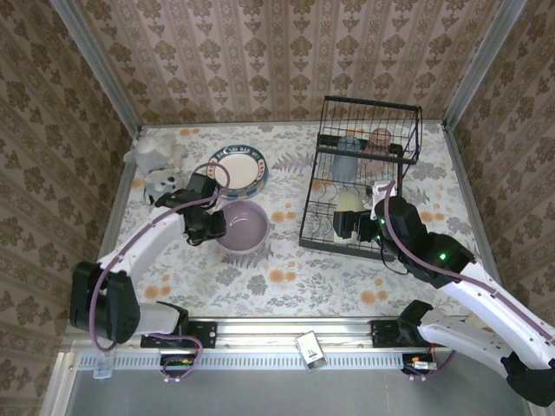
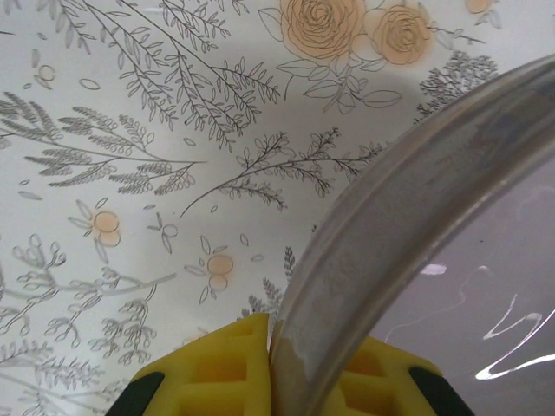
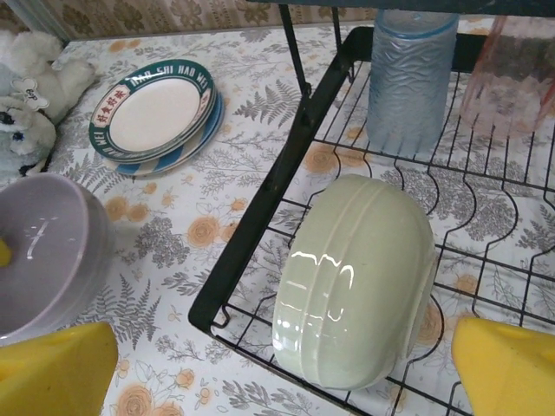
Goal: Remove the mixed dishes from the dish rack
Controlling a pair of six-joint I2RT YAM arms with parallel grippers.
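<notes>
Green bowl point(image 3: 355, 282) lies near bluish cup point(image 3: 408, 78).

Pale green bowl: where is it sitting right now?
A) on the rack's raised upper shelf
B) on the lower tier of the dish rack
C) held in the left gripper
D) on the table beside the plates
B: the pale green bowl rests on the bottom wires inside the dish rack, near its front corner.
</notes>
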